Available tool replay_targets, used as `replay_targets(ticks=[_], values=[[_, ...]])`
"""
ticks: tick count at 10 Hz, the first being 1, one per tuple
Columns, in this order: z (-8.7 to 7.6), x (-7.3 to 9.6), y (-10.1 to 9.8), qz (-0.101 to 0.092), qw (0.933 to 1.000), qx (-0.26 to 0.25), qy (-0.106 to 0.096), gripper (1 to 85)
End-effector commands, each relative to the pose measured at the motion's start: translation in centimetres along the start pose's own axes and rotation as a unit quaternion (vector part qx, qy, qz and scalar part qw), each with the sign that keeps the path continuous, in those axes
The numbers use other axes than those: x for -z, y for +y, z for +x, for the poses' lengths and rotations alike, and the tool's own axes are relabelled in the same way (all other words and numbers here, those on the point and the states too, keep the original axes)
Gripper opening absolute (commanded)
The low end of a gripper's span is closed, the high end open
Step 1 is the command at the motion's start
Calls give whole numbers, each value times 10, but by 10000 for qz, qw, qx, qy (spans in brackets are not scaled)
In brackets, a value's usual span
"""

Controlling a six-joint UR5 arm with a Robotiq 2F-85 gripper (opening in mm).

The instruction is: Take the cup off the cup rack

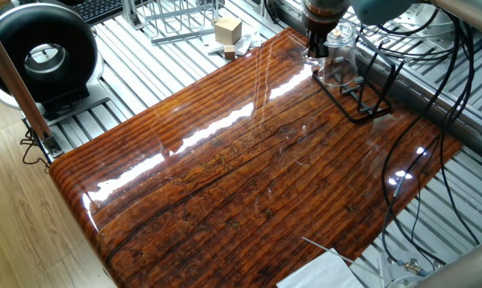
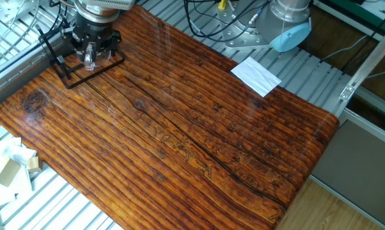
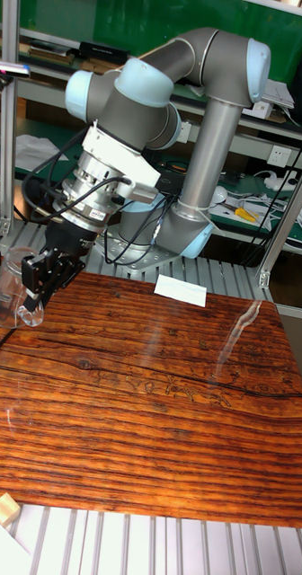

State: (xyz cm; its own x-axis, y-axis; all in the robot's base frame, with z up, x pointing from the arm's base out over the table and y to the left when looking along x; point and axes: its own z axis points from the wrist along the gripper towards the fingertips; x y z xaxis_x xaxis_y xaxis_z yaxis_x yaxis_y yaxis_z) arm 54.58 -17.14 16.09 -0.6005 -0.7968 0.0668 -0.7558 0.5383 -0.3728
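The arm reaches down and sideways from its grey base, wrist angled downward. The gripper (image 3: 32,286) points down, its black fingers (image 3: 45,274) drawn close together on the glass cup's handle between them.

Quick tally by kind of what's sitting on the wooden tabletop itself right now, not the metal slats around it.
Clear glass cup: 0, held up in the gripper
Black wire cup rack: 1
White paper sheet: 1, at the tabletop's edge
Total: 2
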Motion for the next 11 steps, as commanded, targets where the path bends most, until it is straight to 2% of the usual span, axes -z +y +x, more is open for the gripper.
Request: replay_targets(ticks=[1, 5, 10, 11], values=[[-15, 1, -4, 63, 9994, -91, -317, 13], [-14, 1, -4, 60, 9995, 50, -300, 13], [-7, 1, 0, -6, 9995, 255, -162, 13], [-3, 1, 1, -23, 9994, 331, -83, 13]])
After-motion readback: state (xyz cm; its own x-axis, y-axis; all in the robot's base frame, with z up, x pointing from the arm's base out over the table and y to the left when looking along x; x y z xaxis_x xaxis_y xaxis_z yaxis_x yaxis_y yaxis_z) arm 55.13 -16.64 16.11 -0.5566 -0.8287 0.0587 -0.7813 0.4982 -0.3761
